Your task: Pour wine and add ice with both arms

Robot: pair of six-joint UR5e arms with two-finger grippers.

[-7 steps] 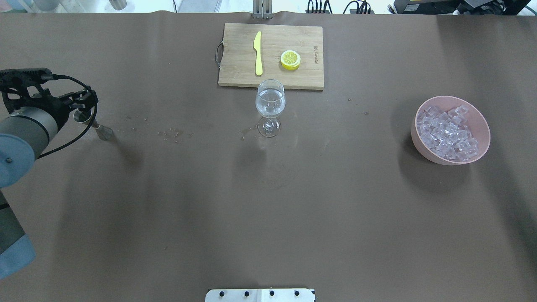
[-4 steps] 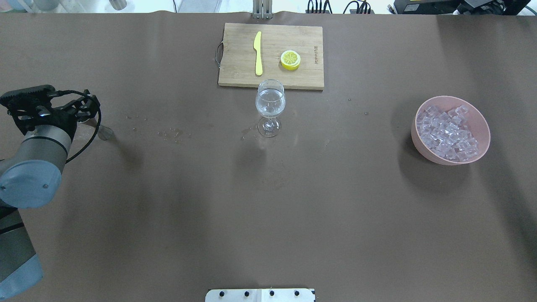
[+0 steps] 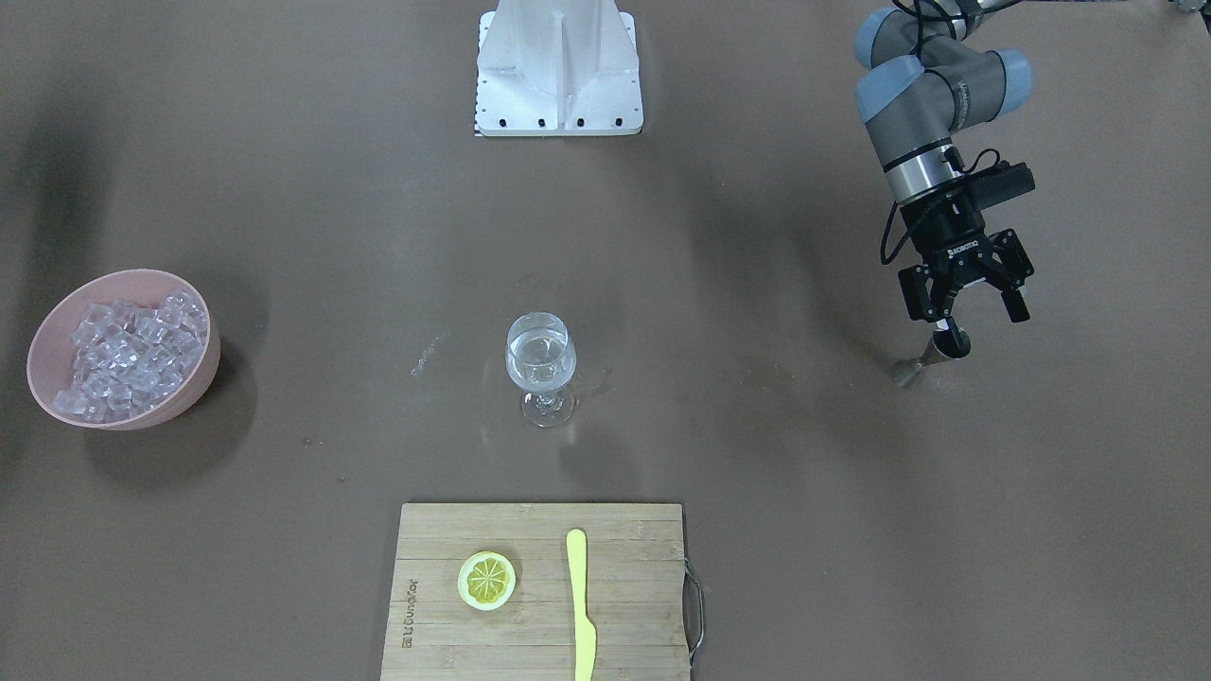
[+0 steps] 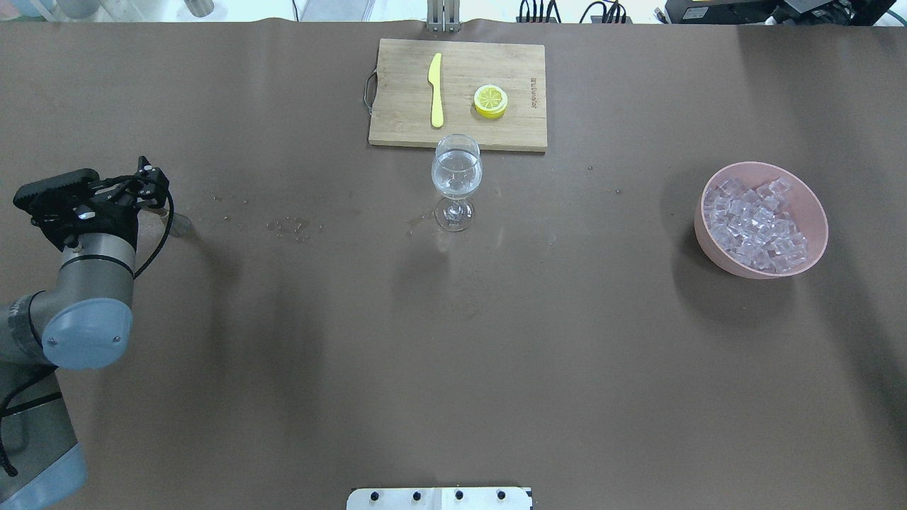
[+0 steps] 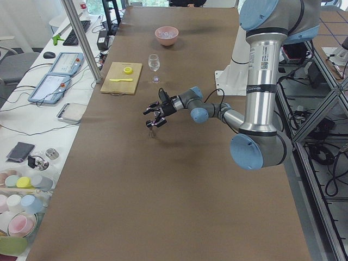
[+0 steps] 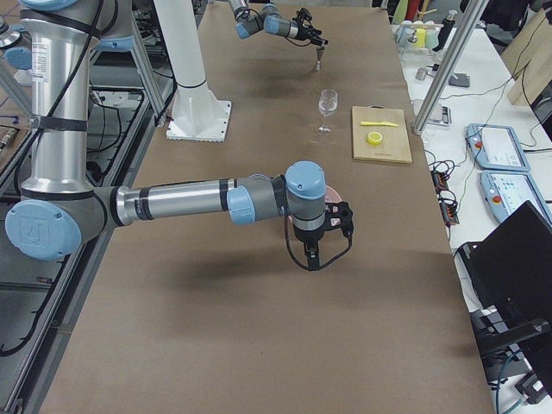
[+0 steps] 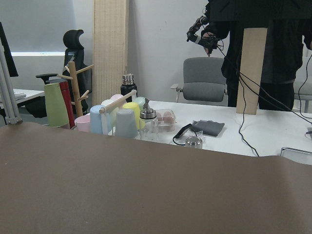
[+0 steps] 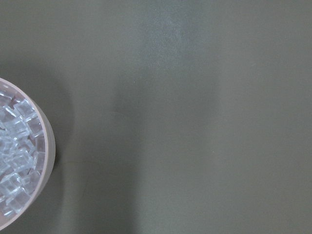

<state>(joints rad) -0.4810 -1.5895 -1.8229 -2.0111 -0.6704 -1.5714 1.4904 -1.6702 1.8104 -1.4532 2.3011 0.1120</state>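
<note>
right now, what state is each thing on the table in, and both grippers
clear stemmed wine glass: upright, a little clear wine inside
pink round bowl: upright, heaped with clear ice cubes
small metal jigger: standing on the table, ungripped
yellow plastic knife: flat on the wooden cutting board
yellow lemon slice: flat on the board
left gripper: open, just above the jigger
right gripper: near the bowl, cannot tell open or shut
</note>
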